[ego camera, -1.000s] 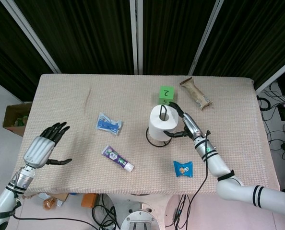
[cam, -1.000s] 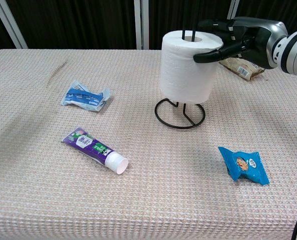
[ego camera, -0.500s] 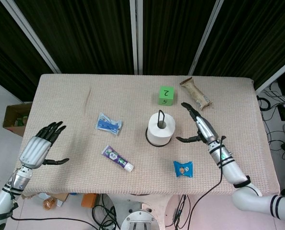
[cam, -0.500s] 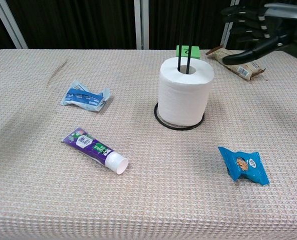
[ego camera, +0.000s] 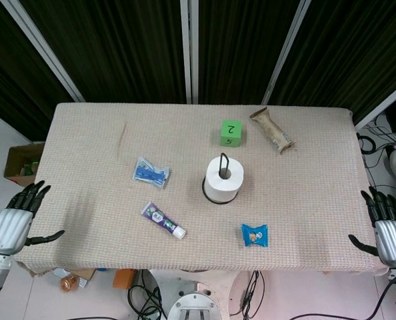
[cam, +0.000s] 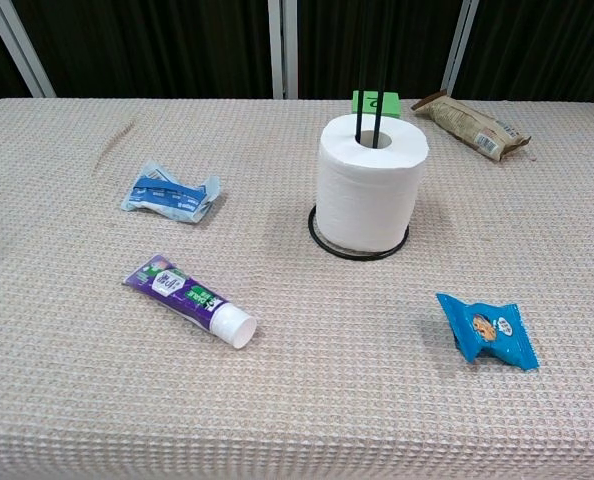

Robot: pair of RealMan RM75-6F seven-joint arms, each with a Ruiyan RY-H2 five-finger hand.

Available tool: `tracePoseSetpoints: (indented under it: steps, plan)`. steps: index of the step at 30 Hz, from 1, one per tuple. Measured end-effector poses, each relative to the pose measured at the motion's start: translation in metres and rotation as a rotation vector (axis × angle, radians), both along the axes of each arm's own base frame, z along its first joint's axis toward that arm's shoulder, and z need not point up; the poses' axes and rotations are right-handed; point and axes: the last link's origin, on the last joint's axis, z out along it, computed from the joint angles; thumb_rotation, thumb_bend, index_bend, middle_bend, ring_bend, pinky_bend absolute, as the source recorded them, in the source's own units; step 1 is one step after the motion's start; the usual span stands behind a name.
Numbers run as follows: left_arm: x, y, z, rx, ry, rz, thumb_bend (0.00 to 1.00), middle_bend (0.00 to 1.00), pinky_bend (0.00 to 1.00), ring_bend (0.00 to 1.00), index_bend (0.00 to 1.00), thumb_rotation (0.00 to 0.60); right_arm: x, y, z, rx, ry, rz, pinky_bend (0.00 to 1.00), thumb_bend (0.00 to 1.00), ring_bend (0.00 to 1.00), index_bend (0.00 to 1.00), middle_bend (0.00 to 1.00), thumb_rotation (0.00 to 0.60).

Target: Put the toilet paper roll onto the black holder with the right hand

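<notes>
The white toilet paper roll [ego camera: 225, 178] [cam: 370, 182] sits upright on the black holder, whose ring base [ego camera: 205, 195] [cam: 322, 241] shows around its foot and whose rod [ego camera: 223, 160] [cam: 375, 70] pokes up through the core. My right hand [ego camera: 389, 230] is off the table's right front corner, fingers spread and empty, far from the roll. My left hand [ego camera: 14, 221] hangs off the left front corner, also spread and empty. Neither hand shows in the chest view.
On the beige cloth lie a blue wipes pack [ego camera: 151, 172] [cam: 171, 193], a purple toothpaste tube [ego camera: 162, 220] [cam: 189, 298], a blue snack bag [ego camera: 255, 235] [cam: 489, 331], a green numbered block [ego camera: 231, 132] [cam: 377, 102] and a brown wrapper bar [ego camera: 272, 129] [cam: 469, 121].
The right hand let go of the roll, which dropped fully onto the holder, then withdrew to the table's right front corner. The left hand pulled back off the left edge.
</notes>
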Motion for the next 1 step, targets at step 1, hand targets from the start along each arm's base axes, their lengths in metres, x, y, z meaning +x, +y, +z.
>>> tracePoseSetpoints:
  steps: [1]
  plan:
    - [-0.0026, -0.0040, 0.0014, 0.004, 0.012, 0.013, 0.07, 0.01, 0.18, 0.03, 0.00, 0.277, -0.0069, 0.0042, 0.0009, -0.004, 0.020, -0.008, 0.00, 0.08, 0.00, 0.00, 0.00, 0.600]
